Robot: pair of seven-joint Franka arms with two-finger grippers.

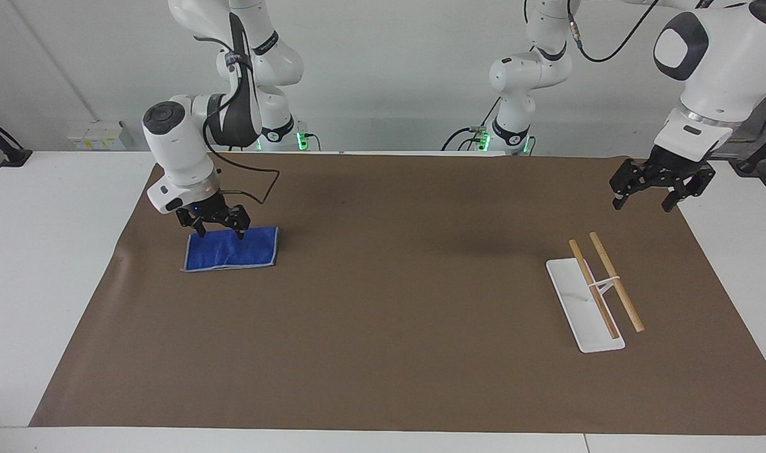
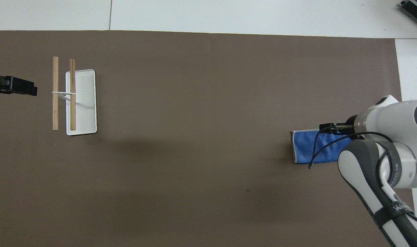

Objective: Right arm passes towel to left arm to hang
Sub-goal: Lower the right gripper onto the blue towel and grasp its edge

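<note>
Two white jointed arms, glossy rounded shells, dark grey joint panels. Right arm (image 1: 181,148): round dark cap on one segment, silver wrist ring, loose black cable looping along it, black claw right gripper (image 1: 220,231). Left arm (image 1: 710,56): rounded dark grey panel with a white centre, black cable overhead, black claw left gripper (image 1: 646,202). Green lights glow at both bases.
</note>
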